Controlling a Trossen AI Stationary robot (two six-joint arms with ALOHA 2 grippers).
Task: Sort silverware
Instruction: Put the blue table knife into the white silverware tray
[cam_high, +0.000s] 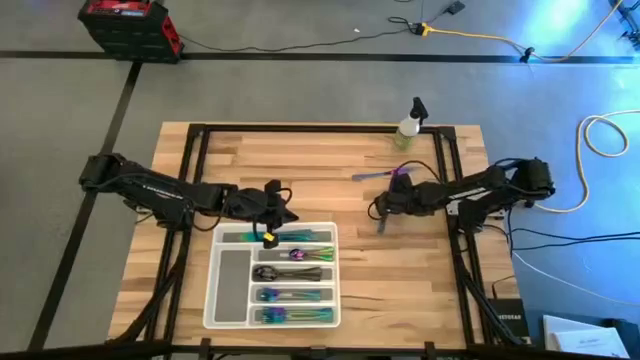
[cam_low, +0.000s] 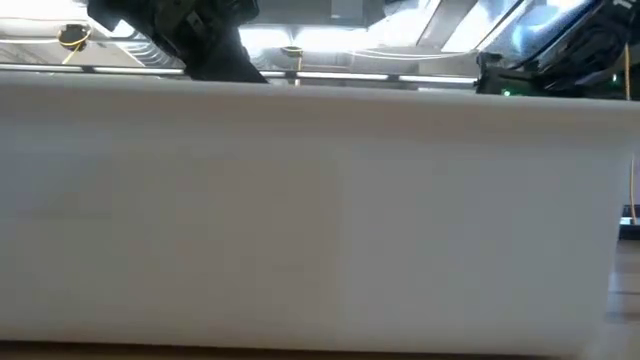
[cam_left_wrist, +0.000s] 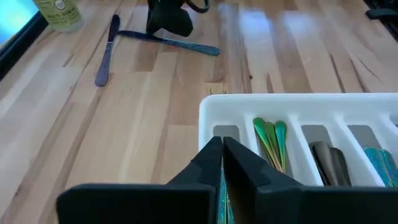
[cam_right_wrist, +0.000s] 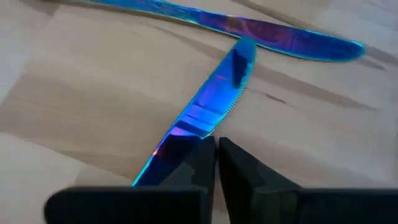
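While both arms work at once, the scene reads so:
Left end effector (cam_left_wrist: 221, 163): pressed together and empty, over the tray's (cam_high: 215, 300) far-end slot.
Right end effector (cam_right_wrist: 211, 155): fingers nearly together, pinching a blue knife (cam_right_wrist: 208, 106).
Knife's long axis: slanting across the right fingers, tip meeting a second knife (cam_right_wrist: 249, 28) lying crosswise on the worktop (cam_high: 300, 160).
Nearer arm: left.

A workshop or robotics lab is showing here: a butcher-block worktop (cam_high: 300, 160) is standing on grey concrete floor (cam_high: 300, 90), with a red toolbox (cam_high: 130, 25), a yellow cable (cam_high: 480, 38) and white cords (cam_high: 605, 135) lying around.
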